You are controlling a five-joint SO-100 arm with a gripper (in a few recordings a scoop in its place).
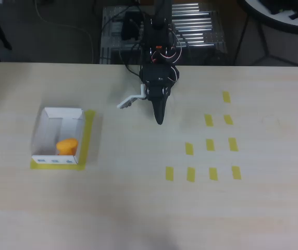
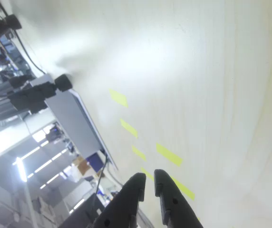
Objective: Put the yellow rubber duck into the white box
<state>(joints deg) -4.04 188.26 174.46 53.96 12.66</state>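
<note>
A pale wooden desk [image 1: 138, 208] fills the room's middle, with metal racking and cables behind its far edge. On the left of the overhead view the white box [image 1: 47, 117] sits open-topped on a yellow tape patch [image 1: 88, 136], and the yellow rubber duck [image 1: 66, 145] lies inside it, toward the near right corner. The black arm reaches in from the far side, well apart from the box, its gripper [image 1: 159, 115] pointing toward the near edge with nothing in it. In the wrist view the jaws stand almost together, a thin gap between the tips. Short yellow tape strips [image 1: 210, 145] dot the desk's right half.
</note>
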